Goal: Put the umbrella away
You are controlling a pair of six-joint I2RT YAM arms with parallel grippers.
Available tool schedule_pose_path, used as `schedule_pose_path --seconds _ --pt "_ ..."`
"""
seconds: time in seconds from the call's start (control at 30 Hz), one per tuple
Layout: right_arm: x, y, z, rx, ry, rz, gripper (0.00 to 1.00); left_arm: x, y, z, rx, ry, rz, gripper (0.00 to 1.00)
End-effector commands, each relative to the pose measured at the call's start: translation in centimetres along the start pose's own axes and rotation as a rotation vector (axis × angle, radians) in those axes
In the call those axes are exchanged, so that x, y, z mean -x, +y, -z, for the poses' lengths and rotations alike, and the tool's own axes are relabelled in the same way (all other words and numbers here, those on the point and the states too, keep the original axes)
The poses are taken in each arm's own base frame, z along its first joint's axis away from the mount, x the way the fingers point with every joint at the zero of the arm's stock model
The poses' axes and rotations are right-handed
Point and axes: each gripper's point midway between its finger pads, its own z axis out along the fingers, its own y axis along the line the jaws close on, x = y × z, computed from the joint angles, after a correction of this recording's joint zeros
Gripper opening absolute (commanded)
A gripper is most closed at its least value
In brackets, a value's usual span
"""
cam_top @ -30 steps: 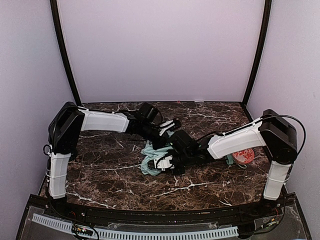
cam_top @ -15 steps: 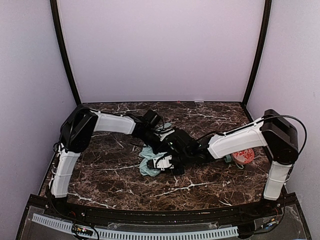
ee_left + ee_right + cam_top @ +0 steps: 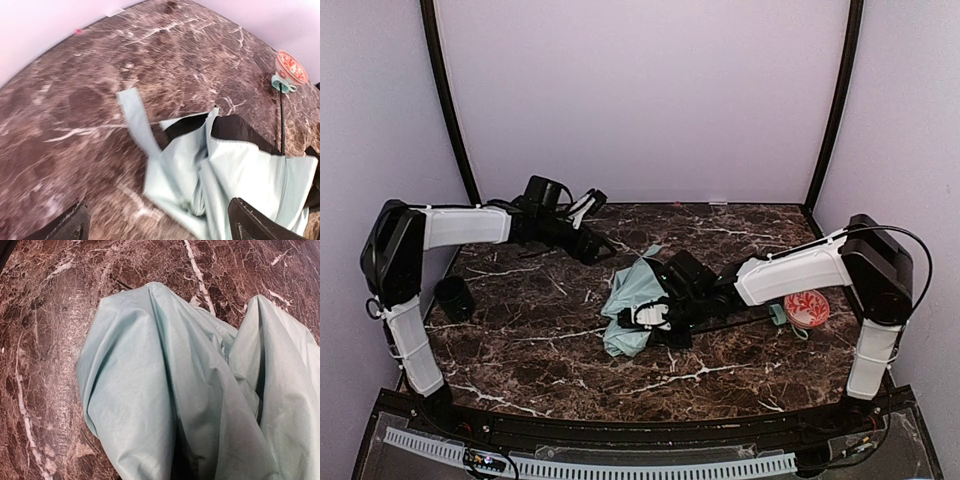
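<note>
Your right claw (image 3: pixel 651 316) sits buried in the umbrella (image 3: pixel 628 300), which lies loose in the middle of the desk (image 3: pixel 540 350); you cannot tell whether it pinches cloth. If it grips only a slack fold, a pull may drag fabric without gathering it. Your left claw (image 3: pixel 592 222), spread wide and empty, hangs well apart, so nothing steadies the shaft (image 3: pixel 281 117), and the handle (image 3: pixel 778 317) could knock the bowl (image 3: pixel 807 309) just beside it.

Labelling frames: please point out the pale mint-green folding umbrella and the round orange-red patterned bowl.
Pale mint-green folding umbrella (image 3: pixel 628 298): top external view, on its crumpled canopy fabric.
Round orange-red patterned bowl (image 3: pixel 809 311): top external view, on its middle.
</note>
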Motion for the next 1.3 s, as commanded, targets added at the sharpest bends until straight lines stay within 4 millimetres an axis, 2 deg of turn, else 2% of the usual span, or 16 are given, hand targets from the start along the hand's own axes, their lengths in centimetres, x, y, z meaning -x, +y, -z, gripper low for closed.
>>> schedule_pose_path --seconds 0.0,0.07,0.13,0.23,0.27,0.37,0.47,0.5,0.6,0.67,0.77,0.9,1.03,1.13,1.17,1.27 --pt "-5.0 3.8 -1.4 0.201 0.167 -0.194 0.11 2.9 -1.0 5.7 0.143 -0.188 -0.128 0.99" --pt "-5.3 3.9 -1.5 0.231 0.178 -0.237 0.11 2.8 -2.0 7.9 0.168 -0.247 -0.168 0.99" --pt "-5.0 3.4 -1.7 0.254 0.176 -0.286 0.10 1.5 -3.7 9.3 0.146 -0.258 -0.196 0.97" --pt "-5.1 3.3 -1.9 0.322 0.180 -0.380 0.09 -0.3 -8.3 10.7 0.030 -0.248 -0.313 0.80" --pt "-5.2 3.3 -2.0 0.344 0.187 -0.418 0.09 -1.2 -10.2 10.6 -0.011 -0.233 -0.379 0.73" --pt "-5.6 3.4 -2.5 0.431 0.200 -0.524 0.09 -5.2 -15.7 9.4 -0.100 -0.159 -0.636 0.62" --pt "-5.8 3.0 -2.6 0.493 0.196 -0.613 0.08 -7.5 -17.6 8.1 -0.111 -0.133 -0.760 0.62" --pt "-5.7 3.1 -2.6 0.518 0.191 -0.638 0.08 -8.0 -18.0 7.6 -0.111 -0.130 -0.783 0.64" --pt "-6.0 2.9 -2.7 0.558 0.194 -0.697 0.07 -9.7 -18.5 5.1 -0.109 -0.057 -0.885 0.81" --pt "-5.8 3.2 -2.8 0.587 0.189 -0.704 0.07 -10.7 -17.8 3.1 -0.069 0.016 -0.932 0.88" --pt "-5.1 3.6 -2.6 0.643 0.160 -0.715 0.07 -11.2 -16.0 0.6 0.002 0.093 -0.965 0.91" --pt "-4.7 3.6 -2.5 0.702 0.137 -0.747 0.07 -12.4 -14.6 -1.5 0.027 0.178 -0.968 0.92" --pt "-4.0 3.0 -2.3 0.719 0.098 -0.754 0.08 -15.5 -12.7 -2.9 0.054 0.327 -0.936 0.82" --pt "-3.2 2.0 -2.0 0.704 0.070 -0.742 0.14 -17.1 -12.9 -3.1 0.002 0.394 -0.913 0.56" --pt "-2.9 1.5 -1.9 0.694 0.059 -0.740 0.17 -17.6 -13.1 -3.0 -0.020 0.409 -0.897 0.52" --pt "-2.0 -0.4 -1.3 0.658 0.015 -0.733 0.27 -19.5 -14.2 -2.6 -0.121 0.487 -0.847 0.49"
